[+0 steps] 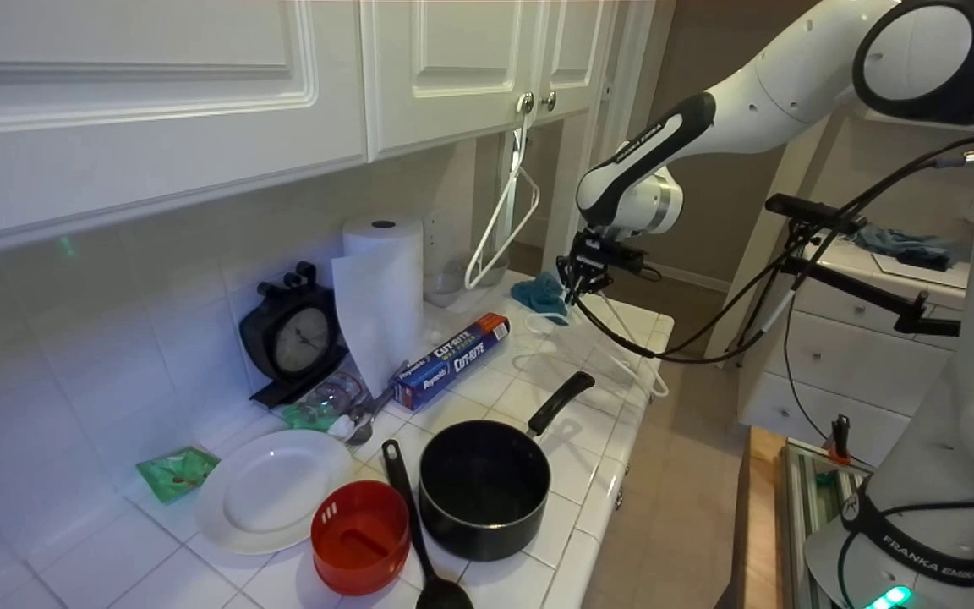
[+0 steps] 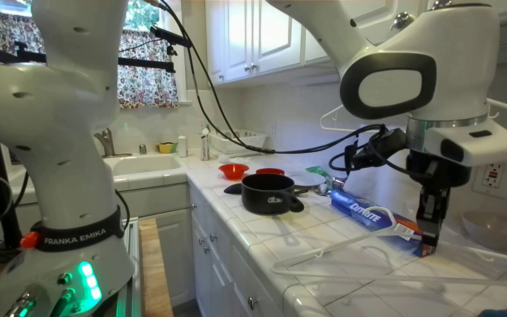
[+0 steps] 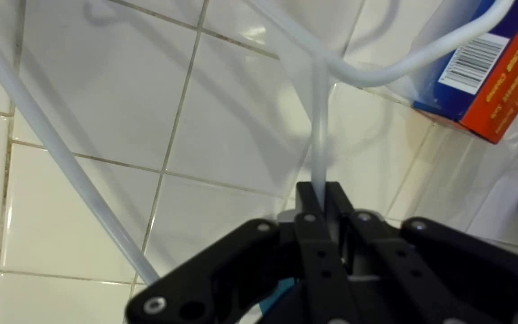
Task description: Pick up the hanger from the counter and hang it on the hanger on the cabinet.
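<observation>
A long table (image 1: 140,558) of glossy white square tiles with thin grout lines runs beneath a white panelled cabinet (image 1: 453,51), beside a tan floor (image 1: 664,507). The claw (image 3: 317,191) is clamped tight on a white plastic hanger (image 2: 390,278), pinching one sloping shoulder just beside the hook and holding it over one end of the table. In an exterior view, a second hanger (image 1: 491,222), also white, dangles from a round knob (image 1: 525,103) on the cabinet. Against the pale wall (image 1: 157,262) stand a black dial device (image 1: 299,338) and a paper towel roll (image 1: 398,288), with a blue Cut-Rite box (image 1: 453,359) lying near the roll. Closer to that camera are a green packet (image 1: 176,474), a white plate (image 1: 271,495), a red container (image 1: 360,579), a black spoon (image 1: 413,516) and a black pot (image 1: 487,541), its handle pointing toward the hanger's end of the table. A teal cloth (image 1: 540,294) lies at that same end. In an exterior view, near the opposite end, are a white sink (image 2: 145,166) with a faucet (image 2: 108,143), a white dish rack (image 2: 218,144) and a window (image 2: 142,15) with flowered curtains (image 2: 148,88)
</observation>
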Controlling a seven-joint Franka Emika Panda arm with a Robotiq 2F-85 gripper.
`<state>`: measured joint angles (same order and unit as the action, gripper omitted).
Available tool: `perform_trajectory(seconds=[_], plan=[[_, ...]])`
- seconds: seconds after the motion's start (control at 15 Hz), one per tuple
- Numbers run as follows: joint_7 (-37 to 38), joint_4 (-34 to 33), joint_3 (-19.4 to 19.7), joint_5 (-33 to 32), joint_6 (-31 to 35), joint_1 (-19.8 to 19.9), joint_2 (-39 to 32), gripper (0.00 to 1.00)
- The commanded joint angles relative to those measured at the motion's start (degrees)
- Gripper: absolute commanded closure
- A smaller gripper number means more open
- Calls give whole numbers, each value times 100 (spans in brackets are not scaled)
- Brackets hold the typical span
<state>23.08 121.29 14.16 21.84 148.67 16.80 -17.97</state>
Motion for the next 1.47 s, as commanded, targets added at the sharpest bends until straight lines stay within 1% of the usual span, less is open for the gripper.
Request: perform_trajectory(seconds=[0.0, 0.27, 0.53, 0.93, 1.4], plan=[[-250, 664, -9, 141, 407, -29, 688, 94], [-360, 1104, 8, 117, 847, -54, 1223, 94], [-425, 1390, 7, 99, 1082, -82, 1708, 94], [-504, 1488, -37, 292, 1168, -193, 2291, 94], [-1025, 1412, -18, 944, 1113, -422, 2726, 94]])
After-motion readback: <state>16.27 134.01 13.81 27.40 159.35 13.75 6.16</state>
